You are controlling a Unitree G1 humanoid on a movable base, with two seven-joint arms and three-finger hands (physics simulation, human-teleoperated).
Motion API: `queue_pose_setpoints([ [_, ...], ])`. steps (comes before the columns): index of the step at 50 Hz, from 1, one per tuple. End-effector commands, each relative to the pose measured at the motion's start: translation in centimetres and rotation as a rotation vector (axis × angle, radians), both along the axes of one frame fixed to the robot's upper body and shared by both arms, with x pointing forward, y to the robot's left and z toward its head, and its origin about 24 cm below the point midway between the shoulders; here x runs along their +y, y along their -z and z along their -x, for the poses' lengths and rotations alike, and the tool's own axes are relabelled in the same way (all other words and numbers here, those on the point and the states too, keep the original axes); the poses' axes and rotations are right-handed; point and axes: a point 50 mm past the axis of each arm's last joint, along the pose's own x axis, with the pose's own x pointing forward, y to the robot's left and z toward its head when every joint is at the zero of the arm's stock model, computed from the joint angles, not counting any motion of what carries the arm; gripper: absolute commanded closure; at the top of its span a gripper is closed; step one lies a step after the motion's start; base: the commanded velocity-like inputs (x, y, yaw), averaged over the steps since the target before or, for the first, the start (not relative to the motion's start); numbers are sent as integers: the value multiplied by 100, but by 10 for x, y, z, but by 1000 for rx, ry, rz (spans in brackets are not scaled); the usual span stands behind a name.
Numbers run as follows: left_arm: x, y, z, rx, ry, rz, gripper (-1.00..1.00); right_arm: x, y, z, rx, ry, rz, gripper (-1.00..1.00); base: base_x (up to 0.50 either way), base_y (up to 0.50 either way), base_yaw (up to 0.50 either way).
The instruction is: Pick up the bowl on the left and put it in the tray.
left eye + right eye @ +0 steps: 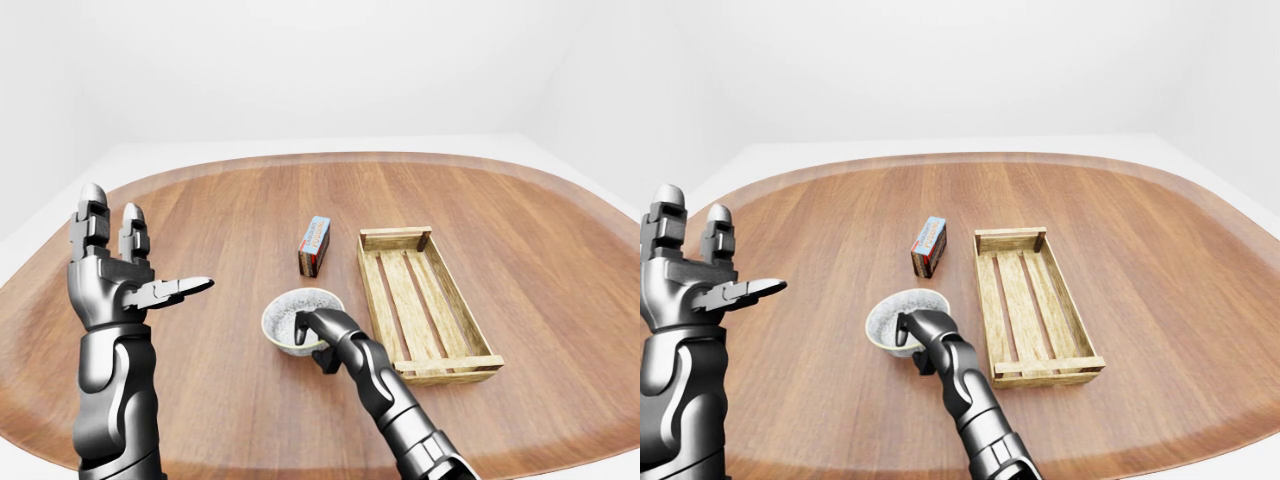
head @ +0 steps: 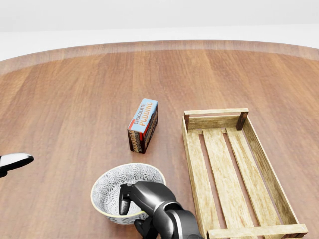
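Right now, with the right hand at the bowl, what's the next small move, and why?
Probably close the right hand on the bowl rim, then lift. One finger hooks inside the rim and another seems to sit outside it, but the bowl rests on the table. The tray lies just to its right, empty.

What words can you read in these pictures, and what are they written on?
"CHOCOLATE PUDDING": printed on the blue top face of the small box lying on the table, seen best in the head view.
The dark side face of the box carries print too, but it is too small and blurred to read.
Nothing is written on the bowl, only a pattern; the wooden tray has no text.
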Motion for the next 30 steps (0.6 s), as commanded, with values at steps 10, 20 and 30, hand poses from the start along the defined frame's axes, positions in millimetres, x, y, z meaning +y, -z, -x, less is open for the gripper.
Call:
queue_pose_setpoints([
  [10,-1,1,0,3,3,-1,-100,3,-62,-13,-158,-94,66,100,0,0,0],
  [20,-2,1,0,5,4,-1,-100,-5,-84,-20,-211,-86,83,100,0,0,0],
  [30,-1,1,-1,4,2,1,-100,-26,-105,-21,-268,-42,63,100,0,0,0],
])
